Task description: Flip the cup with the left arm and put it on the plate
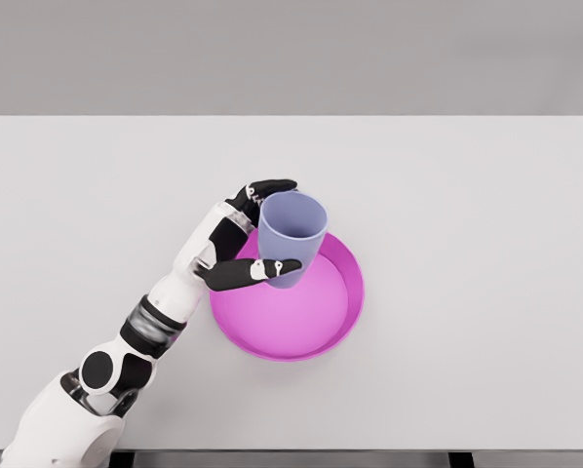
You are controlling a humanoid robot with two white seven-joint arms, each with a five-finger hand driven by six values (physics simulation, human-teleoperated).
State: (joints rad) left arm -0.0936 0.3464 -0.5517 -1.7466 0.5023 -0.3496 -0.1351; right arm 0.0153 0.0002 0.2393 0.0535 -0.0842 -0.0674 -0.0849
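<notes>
Single head view, set high above near table edge, facing down and forward toward 12 o'clock. Moderately near: flat white rectangular table [486, 292] fills most of frame, grey backdrop beyond far edge. White jointed left arm [126, 361] enters from 7 o'clock.

The cup [291, 237] is pale lavender-blue, a plain tapered tumbler with no handle. It stands mouth up, its open rim facing the camera and leaning slightly toward two o'clock. It sits over the plate's twelve o'clock edge; whether its base touches the plate or hangs just above it cannot be told from this angle. The plate [311, 322] is a bright magenta round dish with a low raised rim, lying flat on the table a little left of centre.
</notes>
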